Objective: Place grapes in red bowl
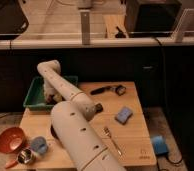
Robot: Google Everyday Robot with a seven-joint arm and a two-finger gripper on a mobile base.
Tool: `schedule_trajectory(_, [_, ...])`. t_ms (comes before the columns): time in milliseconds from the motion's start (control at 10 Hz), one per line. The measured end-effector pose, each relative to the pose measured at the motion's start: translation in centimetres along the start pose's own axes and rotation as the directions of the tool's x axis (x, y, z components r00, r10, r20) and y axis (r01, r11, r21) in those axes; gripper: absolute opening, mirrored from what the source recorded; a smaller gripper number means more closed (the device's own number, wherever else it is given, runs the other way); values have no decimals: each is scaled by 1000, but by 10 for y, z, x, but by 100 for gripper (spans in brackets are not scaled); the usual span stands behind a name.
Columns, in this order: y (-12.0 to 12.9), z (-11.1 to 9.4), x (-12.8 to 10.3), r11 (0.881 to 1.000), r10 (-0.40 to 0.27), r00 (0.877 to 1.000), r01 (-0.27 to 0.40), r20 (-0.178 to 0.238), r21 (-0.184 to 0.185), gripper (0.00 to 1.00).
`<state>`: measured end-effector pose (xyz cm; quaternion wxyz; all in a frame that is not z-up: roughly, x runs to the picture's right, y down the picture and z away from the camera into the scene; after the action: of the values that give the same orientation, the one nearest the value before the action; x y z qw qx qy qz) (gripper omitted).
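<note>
My gripper [50, 95] hangs down inside the green tray [34, 94] at the table's back left, at the end of the white arm [75, 130] that rises from the near edge and bends above the tray. The grapes seem to be the dark red cluster that I can see in the tray just under the gripper. The red bowl [10, 139] stands empty at the front left corner of the wooden table [135, 130], well away from the gripper.
A blue cup [39, 145] and a metal cup [26, 156] sit beside the red bowl. A blue sponge [123, 115], a fork [111, 140] and a black-handled tool [107, 90] lie on the right half. A blue object [159, 145] lies on the floor.
</note>
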<state>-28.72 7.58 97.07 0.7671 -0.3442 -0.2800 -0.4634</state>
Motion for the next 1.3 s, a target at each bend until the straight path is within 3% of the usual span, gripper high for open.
schedule_trajectory(200, [1,-3,0,1000,-1,1000,1,-1,-4,1])
schedule_trajectory(500, [1,-4,1,1000,-1,1000,1,-3,9,0])
schedule_trajectory(800, [16,-29,0,984,-9,999,15,-38,177,0])
schedule_trajectory(900, [18,-42,-7,963,-24,999,36,-47,268,0])
schedule_trajectory(1000, [24,-60,-10,931,-31,998,50,-56,363,0])
schedule_trajectory(1100, [29,-74,-12,900,-40,997,65,-66,430,0])
schedule_trajectory(1200, [30,-93,-19,854,-61,995,93,-80,511,0])
schedule_trajectory(1300, [32,-103,-22,826,-73,993,110,-89,553,0])
